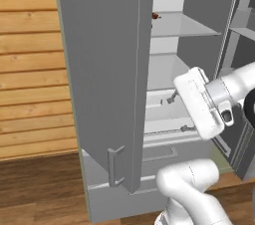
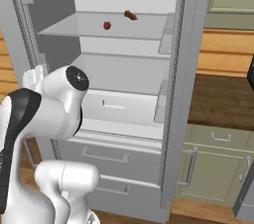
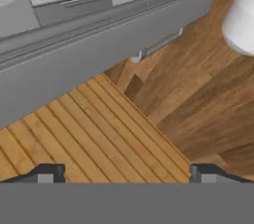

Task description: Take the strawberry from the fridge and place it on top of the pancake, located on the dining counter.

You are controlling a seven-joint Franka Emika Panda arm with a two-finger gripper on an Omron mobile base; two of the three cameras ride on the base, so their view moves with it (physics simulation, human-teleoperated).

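White arm segments crowd the bottom of both base views, the elbow bulking at the lower right of the left base view and the lower left of the right one. Beyond them stands the fridge, its doors swung wide; the left door cuts a tall grey slab through the middle of the left base view, bar handle low on its edge.

In the left base view the gripper sits at centre right, in front of the fridge's lower drawer level, its two dark tips standing far apart with nothing between them. The hand view agrees: the tips rise at the bottom corners of the frame, fully spread and empty, looking across a grey door edge at wooden floor rather than into the fridge.

On the upper grey shelf, in the upper middle of the right base view, sits the strawberry, a small bright-red dot. Just to its right and a little further back lies a darker red-brown lumpy piece of food, which is not the target.

What the coming reach turns on: the berry lies well above the gripper and deeper inside the cabinet, so the hand would have to rise to shelf height and turn to face inward. Being roundish, the berry has no long axis to line up with. The lumpy piece nearby looks like the main risk of a mistaken grab.
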